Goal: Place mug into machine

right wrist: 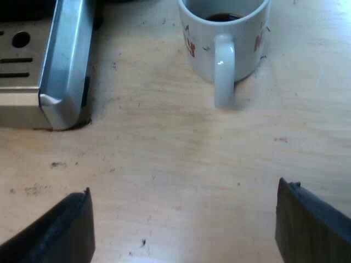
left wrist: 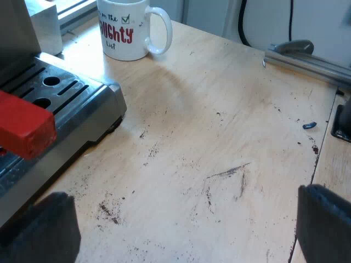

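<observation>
Right gripper (right wrist: 184,213) spread, open tabletop (right wrist: 164,148), mug (right wrist: 225,49) near machine tray edge (right wrist: 63,71)

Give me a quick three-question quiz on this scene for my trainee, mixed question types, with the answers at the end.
1. True or false: the mug already stands on the machine's drip tray.
2. The right gripper is: A) shut on the mug's handle; B) open, short of the mug, whose handle points toward it; C) shut on a tamper.
3. Fill in: the holder's handle end near the drip tray is coloured ____.
Key: 1 false, it stands on the wooden table; 2 B; 3 red.
</observation>
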Tool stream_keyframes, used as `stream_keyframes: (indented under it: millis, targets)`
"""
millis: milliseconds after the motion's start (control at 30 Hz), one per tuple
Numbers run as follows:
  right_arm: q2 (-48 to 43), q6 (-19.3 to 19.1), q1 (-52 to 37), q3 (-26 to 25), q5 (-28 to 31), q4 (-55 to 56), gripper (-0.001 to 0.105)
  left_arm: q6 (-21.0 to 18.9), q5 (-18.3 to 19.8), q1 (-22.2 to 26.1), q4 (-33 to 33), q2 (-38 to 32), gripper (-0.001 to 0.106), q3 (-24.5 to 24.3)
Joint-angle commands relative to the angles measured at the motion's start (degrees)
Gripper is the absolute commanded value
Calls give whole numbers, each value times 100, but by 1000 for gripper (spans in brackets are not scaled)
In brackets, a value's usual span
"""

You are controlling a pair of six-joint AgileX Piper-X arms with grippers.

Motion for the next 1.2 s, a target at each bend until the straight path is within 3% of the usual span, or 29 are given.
stream_keyframes:
  millis: [33, 267, 400, 433, 600, 833, 1200]
  targets:
    - [-17, -8, 11, 729, -13, -1082, 70, 23, 43, -10, -102, 5, 82, -12]
    - [-17, -8, 11, 2057, -13, -2669, 70, 23, 43, -10, -102, 5, 82, -12]
    - [-17, -8, 11, 2449, -13, -3116, 70, 23, 43, -10, -102, 5, 82, -12]
    - [-17, -8, 11, 2953, -13, -3944, 70, 23, 43, -10, -151, 5, 82, -12]
    - [-17, -8, 11, 3532, 130, -5374, 70, 23, 43, -10, -268, 5, 82, -12]
    - [426, -8, 11, 3947, 639, -7104, 70, 23, 43, -10, -268, 5, 82, -12]
    - [2637, -8, 11, 3956, 639, -9169, 70, 23, 43, -10, -268, 5, 82, -12]
